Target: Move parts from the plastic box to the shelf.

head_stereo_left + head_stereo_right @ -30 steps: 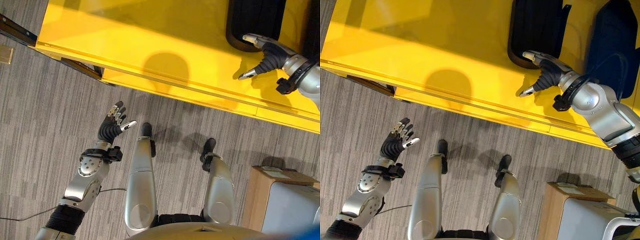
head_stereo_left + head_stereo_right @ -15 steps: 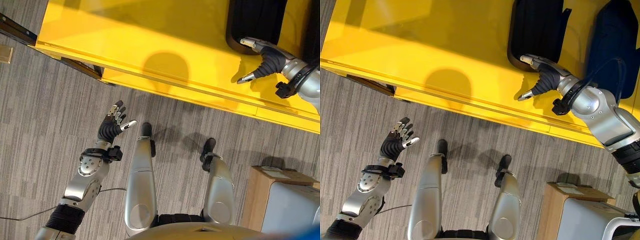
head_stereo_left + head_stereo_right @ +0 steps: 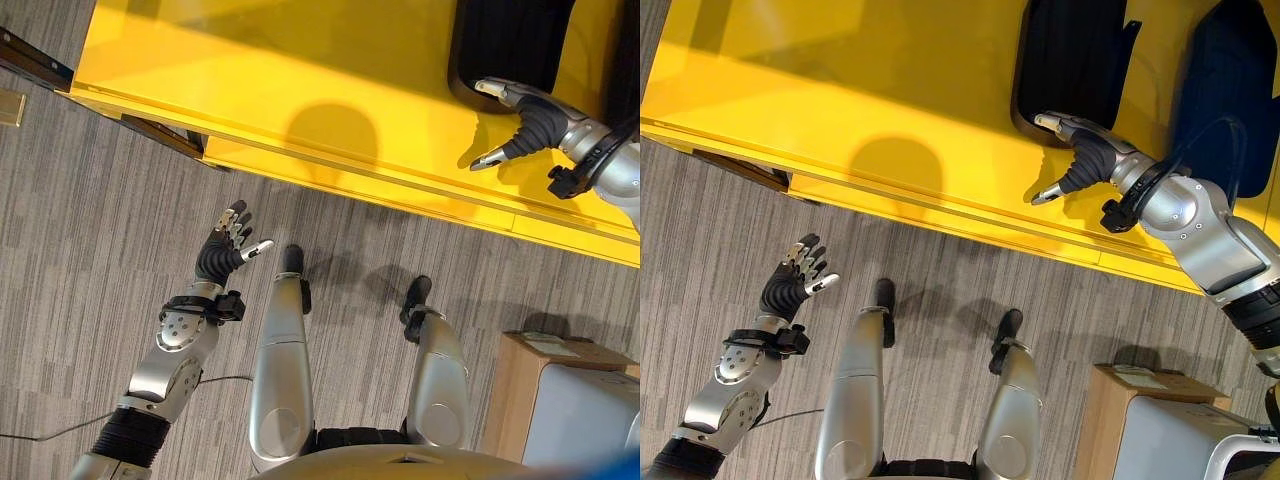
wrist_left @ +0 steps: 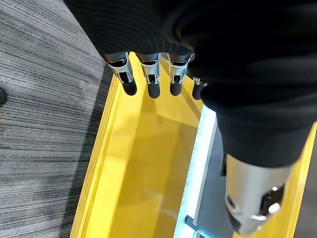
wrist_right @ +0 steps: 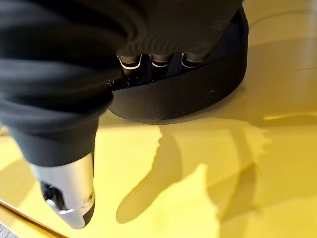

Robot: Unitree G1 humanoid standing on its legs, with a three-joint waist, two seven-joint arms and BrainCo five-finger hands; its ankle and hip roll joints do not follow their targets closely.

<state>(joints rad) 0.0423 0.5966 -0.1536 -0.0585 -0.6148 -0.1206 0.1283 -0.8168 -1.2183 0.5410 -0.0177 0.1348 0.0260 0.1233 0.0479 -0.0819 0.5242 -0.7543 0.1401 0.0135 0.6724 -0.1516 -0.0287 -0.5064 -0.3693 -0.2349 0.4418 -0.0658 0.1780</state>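
Right wrist view: right hand [image 5: 74, 114] fingers over part [image 5: 198, 84] rim, grip state unclear. Part could skid along shelf [image 3: 300, 60]. Left hand [image 3: 225, 250] relaxed, empty.

Right hand [image 3: 1087, 157] now farther over black part [image 3: 1070, 60]

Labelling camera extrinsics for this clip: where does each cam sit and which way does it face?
Left eye view: head camera, looking down at the yellow shelf; left hand over carpet.
Right eye view: same head, slightly offset; right hand at the black part.
Left wrist view: along the left hand's fingers toward the shelf edge.
Right wrist view: along the right hand, fingers on the black part.
Shared: both eyes show both hands; the right eye and right wrist views share the part.
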